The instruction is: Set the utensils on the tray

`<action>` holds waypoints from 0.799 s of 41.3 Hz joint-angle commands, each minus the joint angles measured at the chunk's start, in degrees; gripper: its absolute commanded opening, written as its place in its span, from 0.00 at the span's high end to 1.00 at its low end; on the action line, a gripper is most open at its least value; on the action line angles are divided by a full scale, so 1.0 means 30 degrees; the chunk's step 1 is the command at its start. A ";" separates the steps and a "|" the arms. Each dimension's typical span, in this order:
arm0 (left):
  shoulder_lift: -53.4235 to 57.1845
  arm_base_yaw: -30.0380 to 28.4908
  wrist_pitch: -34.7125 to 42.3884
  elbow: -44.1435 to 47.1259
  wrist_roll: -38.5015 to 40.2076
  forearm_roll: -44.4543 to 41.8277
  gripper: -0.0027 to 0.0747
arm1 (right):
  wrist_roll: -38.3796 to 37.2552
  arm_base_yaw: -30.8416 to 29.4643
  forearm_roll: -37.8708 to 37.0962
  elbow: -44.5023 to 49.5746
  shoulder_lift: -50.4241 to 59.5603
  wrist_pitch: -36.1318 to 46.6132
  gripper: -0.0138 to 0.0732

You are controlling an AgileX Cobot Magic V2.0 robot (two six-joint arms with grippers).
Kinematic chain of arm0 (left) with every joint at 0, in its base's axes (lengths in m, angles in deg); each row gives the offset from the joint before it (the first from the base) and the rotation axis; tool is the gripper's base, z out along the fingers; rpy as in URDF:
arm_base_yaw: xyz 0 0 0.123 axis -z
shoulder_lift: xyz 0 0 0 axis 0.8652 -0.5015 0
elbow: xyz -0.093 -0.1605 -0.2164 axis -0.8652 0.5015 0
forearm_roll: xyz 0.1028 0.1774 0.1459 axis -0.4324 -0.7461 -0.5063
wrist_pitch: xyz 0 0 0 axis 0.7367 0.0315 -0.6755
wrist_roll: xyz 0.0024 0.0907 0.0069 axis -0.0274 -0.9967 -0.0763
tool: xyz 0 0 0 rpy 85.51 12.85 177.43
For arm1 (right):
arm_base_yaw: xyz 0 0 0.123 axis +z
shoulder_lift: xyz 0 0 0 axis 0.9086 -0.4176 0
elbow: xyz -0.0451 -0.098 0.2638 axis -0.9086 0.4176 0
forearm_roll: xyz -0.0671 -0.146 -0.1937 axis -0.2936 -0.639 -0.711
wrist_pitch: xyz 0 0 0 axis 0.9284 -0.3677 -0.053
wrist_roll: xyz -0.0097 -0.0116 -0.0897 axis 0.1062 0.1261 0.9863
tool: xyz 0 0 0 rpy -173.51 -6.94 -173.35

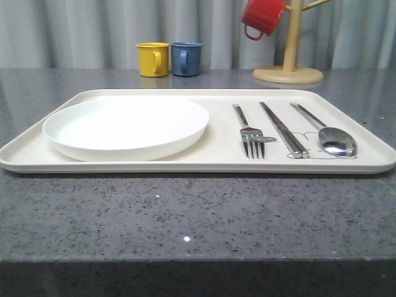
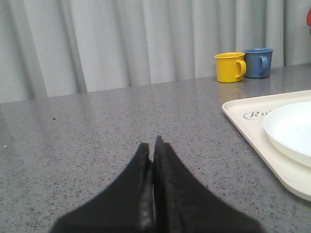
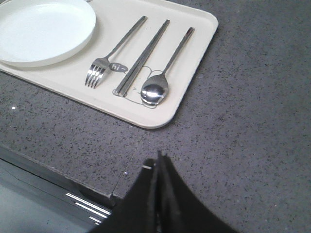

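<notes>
The cream tray (image 1: pixel 210 162) lies across the grey table. On its right half lie the shiny utensils side by side: the fork (image 1: pixel 250 135), the chopsticks (image 1: pixel 283 129) and the spoon (image 1: pixel 334 139). The right wrist view shows the same fork (image 3: pixel 108 57), chopsticks (image 3: pixel 142 57) and spoon (image 3: pixel 160 80) on the tray (image 3: pixel 146 116). My right gripper (image 3: pixel 158 162) is shut and empty, over the table's front edge, well clear of the tray corner. My left gripper (image 2: pixel 153 145) is shut and empty above bare table, left of the tray (image 2: pixel 252 131).
A round white plate (image 1: pixel 127 127) fills the tray's left half. A yellow mug (image 1: pixel 153 59) and a blue mug (image 1: pixel 186 58) stand at the back. A wooden mug tree (image 1: pixel 289 59) with a red mug (image 1: pixel 263 17) stands back right. The table's front edge (image 3: pixel 58 170) runs beside my right gripper.
</notes>
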 commanded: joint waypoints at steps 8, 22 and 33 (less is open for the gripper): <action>0.0465 -0.0066 0.1700 -0.0086 0.0169 0.0178 0.99 | 0.0132 -0.2449 0.0122 0.2962 0.2497 0.6398 0.92; 0.0465 -0.0066 0.1700 -0.0086 0.0169 0.0178 0.99 | 0.0132 -0.5778 0.0459 1.0664 0.6005 1.5461 0.92; 0.0465 -0.0066 0.1700 -0.0086 0.0169 0.0178 0.99 | 0.0132 -0.6488 0.0799 1.3287 0.7159 1.8552 0.92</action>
